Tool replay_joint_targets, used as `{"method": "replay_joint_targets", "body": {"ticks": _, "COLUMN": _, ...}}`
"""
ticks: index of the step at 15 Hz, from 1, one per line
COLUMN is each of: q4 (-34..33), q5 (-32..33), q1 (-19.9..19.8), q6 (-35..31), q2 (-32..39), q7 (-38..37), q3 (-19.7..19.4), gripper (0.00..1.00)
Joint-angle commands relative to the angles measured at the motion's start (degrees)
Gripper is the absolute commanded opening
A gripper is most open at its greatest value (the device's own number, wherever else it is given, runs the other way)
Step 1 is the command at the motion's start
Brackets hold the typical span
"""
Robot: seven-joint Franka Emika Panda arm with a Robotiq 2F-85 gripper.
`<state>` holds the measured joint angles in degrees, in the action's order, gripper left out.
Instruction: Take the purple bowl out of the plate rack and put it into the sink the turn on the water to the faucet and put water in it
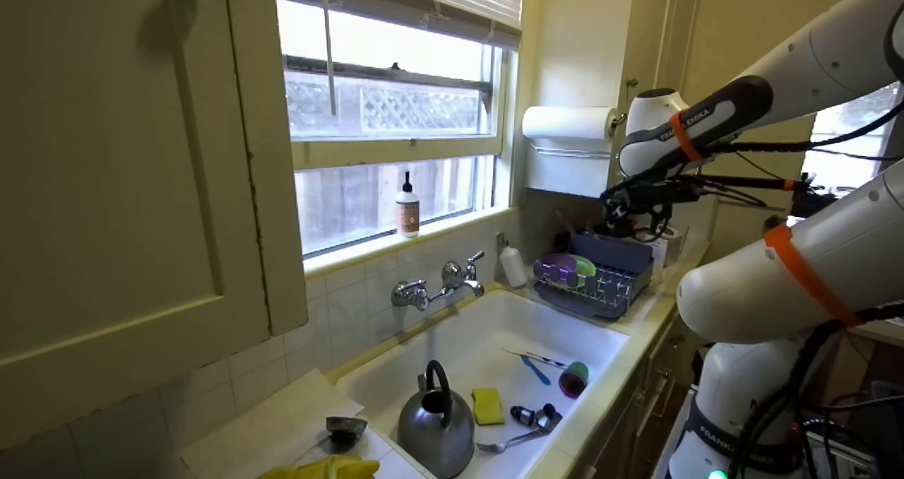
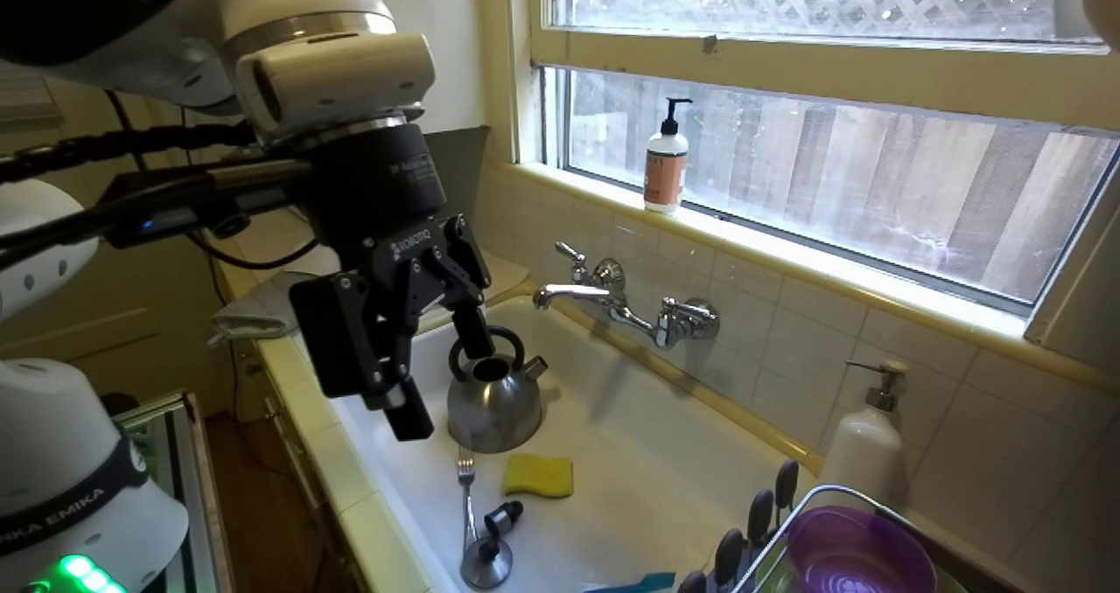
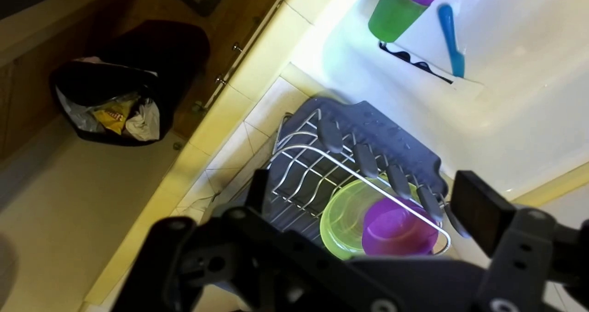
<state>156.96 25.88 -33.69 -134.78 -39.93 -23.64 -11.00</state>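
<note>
Taking out the purple bowl seems the step in hand: it sits in the plate rack. The gripper is apart, jaws spread, holding nothing — next, I judge, it must descend to the bowl's rim. Whether the purple bowl rests inside the green bowl or against it, I cannot tell; the wrist view leaves some part hidden.
</note>
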Motion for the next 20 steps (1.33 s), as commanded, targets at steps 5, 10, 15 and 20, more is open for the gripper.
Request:
{"method": "replay_joint_targets", "body": {"ticks": 5, "q4": -1.42, "q5": 0.88, "q1": -0.14, "q6": -16.12, "q2": 8.34, "q7": 1.6, "q3": -4.0, "gripper": 1.0}}
{"method": "replay_joint_targets", "body": {"ticks": 10, "q4": -5.84, "q5": -14.93, "q1": 7.57, "q6": -37.08, "q2": 21.83, "q7": 12.15, "q3": -13.64, "gripper": 1.0}}
{"method": "replay_joint_targets", "body": {"ticks": 15, "q4": -13.95, "q5": -35.16, "q1": 30.5, "q6": -30.55, "q2": 25.74, "q7": 28.92, "q3": -30.26, "gripper": 1.0}}
{"method": "replay_joint_targets", "body": {"ticks": 20, "q4": -23.91, "q5": -43.5, "q1": 37.89, "q6": -22.12, "q2": 35.02, "q7": 37.38, "q3": -39.09, "gripper": 1.0}}
